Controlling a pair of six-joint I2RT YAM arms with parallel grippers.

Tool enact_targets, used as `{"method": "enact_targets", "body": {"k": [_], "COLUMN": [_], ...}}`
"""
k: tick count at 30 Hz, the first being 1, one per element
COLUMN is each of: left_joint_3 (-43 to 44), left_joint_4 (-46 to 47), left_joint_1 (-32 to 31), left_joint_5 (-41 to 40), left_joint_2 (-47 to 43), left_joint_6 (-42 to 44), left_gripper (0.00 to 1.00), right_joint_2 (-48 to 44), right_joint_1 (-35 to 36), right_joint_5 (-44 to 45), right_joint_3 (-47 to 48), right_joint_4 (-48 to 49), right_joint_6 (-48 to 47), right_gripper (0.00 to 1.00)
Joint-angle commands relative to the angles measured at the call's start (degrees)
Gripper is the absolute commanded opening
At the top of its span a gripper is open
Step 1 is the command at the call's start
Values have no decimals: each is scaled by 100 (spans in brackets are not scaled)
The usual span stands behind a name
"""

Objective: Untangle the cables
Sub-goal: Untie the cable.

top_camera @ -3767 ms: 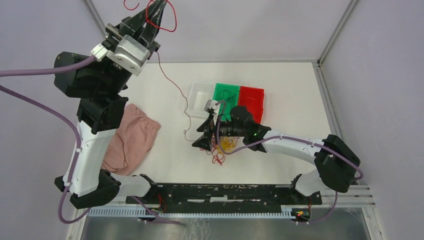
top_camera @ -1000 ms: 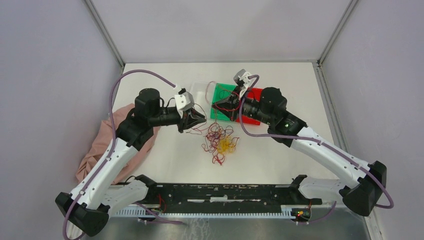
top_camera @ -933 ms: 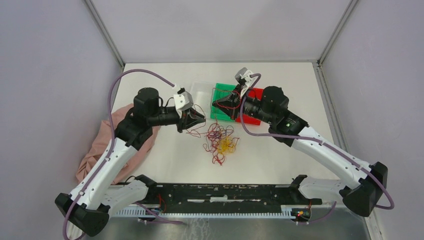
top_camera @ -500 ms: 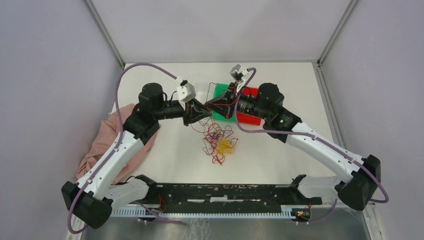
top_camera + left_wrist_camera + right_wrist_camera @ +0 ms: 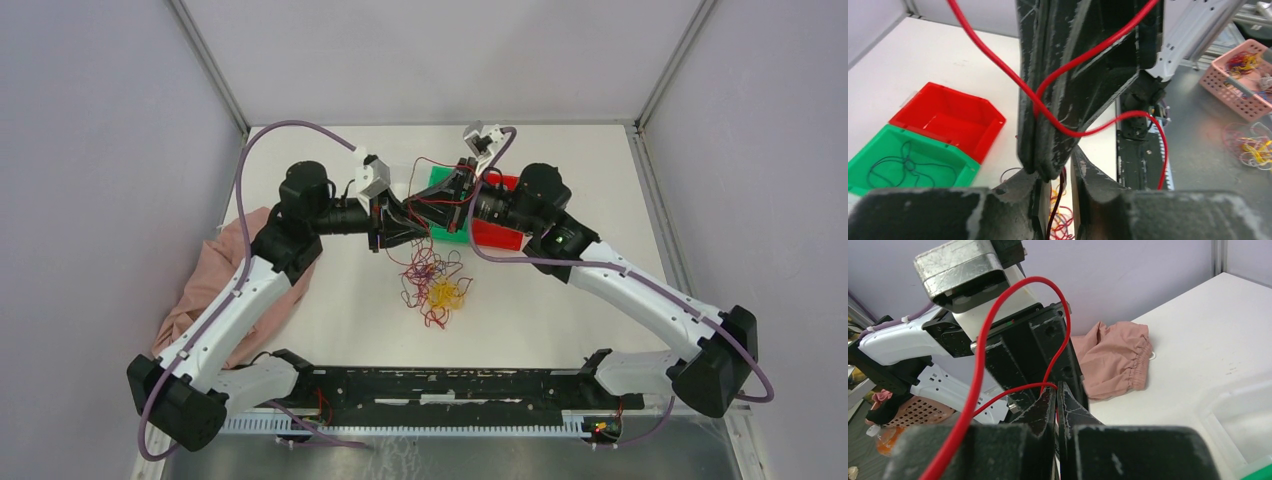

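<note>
Cables sit in a red/yellow/dark tangle mid-surface. Just above it, the left end effector is slightly parted with strands in the gap, nothing clamped. The right end effector meets it tip-to-tip, pinched closed on a red cable. Behind them, the green bin holds a dark cable, with the red bin beside it.

Robot lab, enclosed test cell. Left arm and right arm sitting bolted to a black rail at the near edge of a white bench, purple cabling trailing off both. Plain grey panels in aluminium framing closing in three sides. Red bin, green bin and tangled cables lying on it. Pink basket of coloured wire sitting off-bench.
</note>
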Motion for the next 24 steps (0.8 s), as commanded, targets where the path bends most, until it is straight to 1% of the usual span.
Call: {"method": "enact_targets", "body": {"k": [1, 2, 3, 6, 8, 9, 10, 11, 13, 14, 16, 17, 20, 24], "left_joint_3": [242, 224, 229, 305, 342, 353, 368, 389, 460, 533, 710, 794, 1037, 1241], "left_joint_4": [297, 425, 464, 479, 466, 460, 453, 451, 487, 474, 427, 406, 347, 279], "left_joint_1": [-45, -42, -41, -37, -38, -36, -41, -36, -42, -40, -29, -36, -28, -29], "left_joint_5": [520, 451, 408, 289, -78, -386, -686, -982, -1477, -1585, -1622, -1567, -1572, -1558], "left_joint_2": [-35, -54, -65, -50, -81, -106, -130, -148, -168, -158, -101, -73, 7, 30], "left_joint_6": [-510, -581, -619, -719, -698, -647, -558, -468, -372, -333, -305, -303, -278, -229], "left_gripper": [16, 7, 4, 3, 3, 3, 3, 3, 3, 3, 3, 3, 3, 3], "right_joint_2": [13, 13, 15, -19, -75, -109, -151, -195, -340, -420, -587, -679, -1014, -1507], "right_joint_1": [22, 27, 26, 31, 30, 24, 26, 25, 23, 22, 23, 23, 22, 14], "right_joint_5": [-145, -162, -161, -134, -95, -58, -15, 49, 186, 216, 228, 225, 115, 270], "right_joint_3": [299, 297, 299, 288, 286, 286, 277, 252, 104, 26, -121, -195, -492, -922], "right_joint_4": [521, 531, 533, 513, 469, 426, 362, 263, 166, 120, -117, -239, -583, -1125], "right_joint_6": [193, 190, 194, 183, 165, 131, 89, 27, -73, -139, -424, -542, -904, -1312], "right_gripper": [1, 1, 1, 1, 1, 6, 17, 31, 53, 59, 67, 69, 72, 77]}}
